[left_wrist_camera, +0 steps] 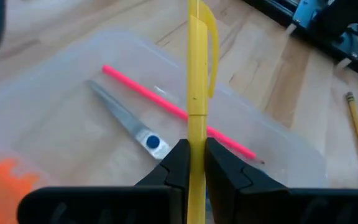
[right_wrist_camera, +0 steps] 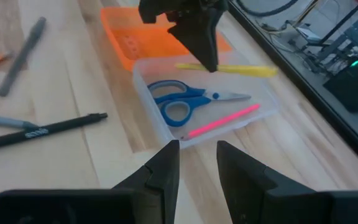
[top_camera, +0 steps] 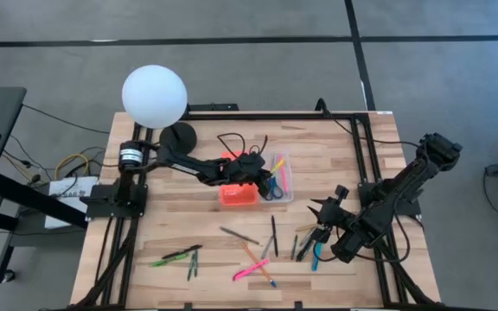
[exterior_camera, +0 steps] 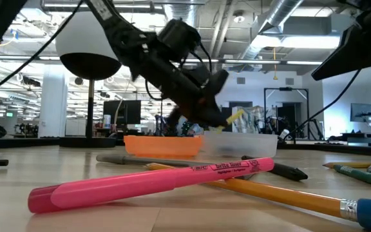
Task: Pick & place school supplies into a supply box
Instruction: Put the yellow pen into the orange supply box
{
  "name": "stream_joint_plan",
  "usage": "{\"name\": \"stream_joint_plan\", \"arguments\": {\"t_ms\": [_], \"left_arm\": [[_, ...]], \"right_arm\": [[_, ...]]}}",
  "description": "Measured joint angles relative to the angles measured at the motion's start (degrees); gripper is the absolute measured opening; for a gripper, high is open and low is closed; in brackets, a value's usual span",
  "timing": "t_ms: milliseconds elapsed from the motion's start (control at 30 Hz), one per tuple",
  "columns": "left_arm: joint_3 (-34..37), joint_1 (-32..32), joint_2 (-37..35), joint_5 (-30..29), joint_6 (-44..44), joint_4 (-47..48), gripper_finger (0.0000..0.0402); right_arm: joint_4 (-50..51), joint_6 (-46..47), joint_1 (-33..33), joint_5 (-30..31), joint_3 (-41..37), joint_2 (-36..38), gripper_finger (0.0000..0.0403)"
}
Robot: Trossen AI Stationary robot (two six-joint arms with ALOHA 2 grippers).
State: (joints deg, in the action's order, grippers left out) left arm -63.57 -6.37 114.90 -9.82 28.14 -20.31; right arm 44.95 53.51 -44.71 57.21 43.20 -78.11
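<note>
Yellow pen (left_wrist_camera: 196, 74) (clamped) in left end effector (left_wrist_camera: 195, 163) above tray (left_wrist_camera: 55, 112).

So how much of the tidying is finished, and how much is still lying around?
Early days. Done: the blue-handled scissors and a pink pen already lie in the clear tray of the supply box. In hand: the left gripper is shut on a yellow pen above that tray. Left: many pens and pencils on the table, like the pink highlighter. The right gripper waits open nearby.

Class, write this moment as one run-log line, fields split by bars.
left gripper: shut on yellow pen, over clear tray | tray holds: scissors, pink pen | right gripper: open, empty
</note>
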Motion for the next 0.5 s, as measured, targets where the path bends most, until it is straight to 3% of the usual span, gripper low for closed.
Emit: {"name": "stream_joint_plan", "arguments": {"t_ms": [100, 267, 500], "left_arm": [[-0.5, -0.9, 0.7, 3.2, -0.1, 0.5, 0.0023], [-0.5, -1.2, 0.7, 1.9, -0.9, 0.5, 0.0032], [-0.5, -1.2, 0.7, 1.6, -4.5, 0.5, 0.0099]], "right_arm": [[0.9, 0.0, 0.7, 0.0, 0.0, 0.0, 0.01], [1.4, 0.0, 1.1, -0.1, 0.0, 0.0, 0.01], [1.3, 0.1, 0.9, -1.8, 0.0, 0.0, 0.01]]}}
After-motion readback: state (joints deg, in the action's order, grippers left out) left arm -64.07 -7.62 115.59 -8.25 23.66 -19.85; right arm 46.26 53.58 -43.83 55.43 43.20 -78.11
